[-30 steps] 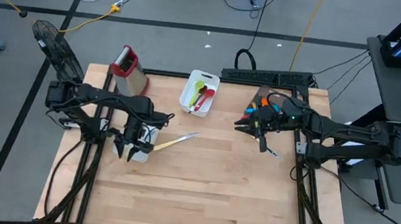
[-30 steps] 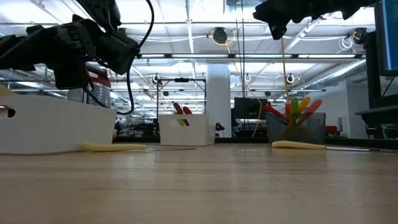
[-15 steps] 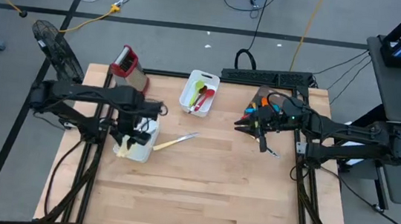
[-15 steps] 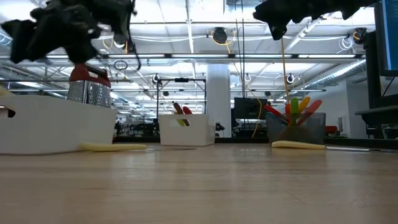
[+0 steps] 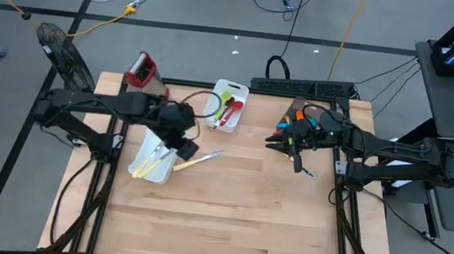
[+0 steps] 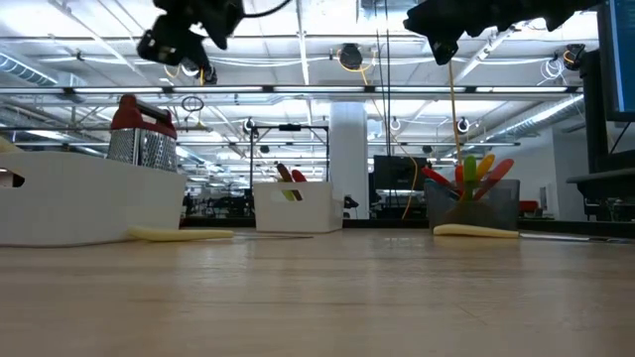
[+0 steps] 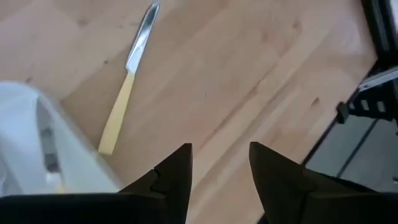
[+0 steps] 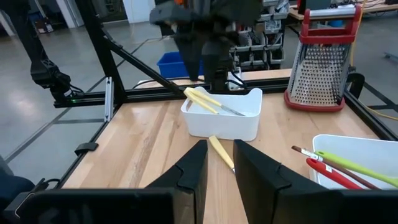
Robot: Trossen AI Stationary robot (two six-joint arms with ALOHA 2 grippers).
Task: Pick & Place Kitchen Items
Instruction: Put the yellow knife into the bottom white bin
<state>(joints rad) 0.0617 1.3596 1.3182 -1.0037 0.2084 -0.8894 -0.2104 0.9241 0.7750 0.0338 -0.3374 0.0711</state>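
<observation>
My left gripper point(image 5: 186, 149) point(image 7: 221, 165) hangs open and empty above the table, just right of a white tray point(image 5: 140, 169) point(image 8: 221, 126) that holds cream-handled cutlery point(image 8: 205, 99). A cream-handled knife point(image 5: 200, 160) point(image 7: 121, 112) lies flat on the wood beside that tray, ahead of the left fingers. My right gripper point(image 5: 280, 143) point(image 8: 219, 165) waits high over the table's right half, level, open by a narrow gap with nothing in it. A second white tray point(image 5: 222, 88) at the far middle holds green and red utensils point(image 5: 227, 108).
A metal box grater with a red top point(image 5: 142, 69) point(image 8: 323, 62) stands at the far left. A holder with red, orange and green utensils point(image 6: 474, 198) stands at the far right, a cream-handled piece point(image 6: 476, 231) lying before it. Bare wood fills the near half.
My left gripper has risen out of the near-left white tray and gone toward the table's right edge, rolling and tipping up from pointing straight down. The cream-handled cutlery in that tray now shows uncovered. The knife on the table has stayed put.
</observation>
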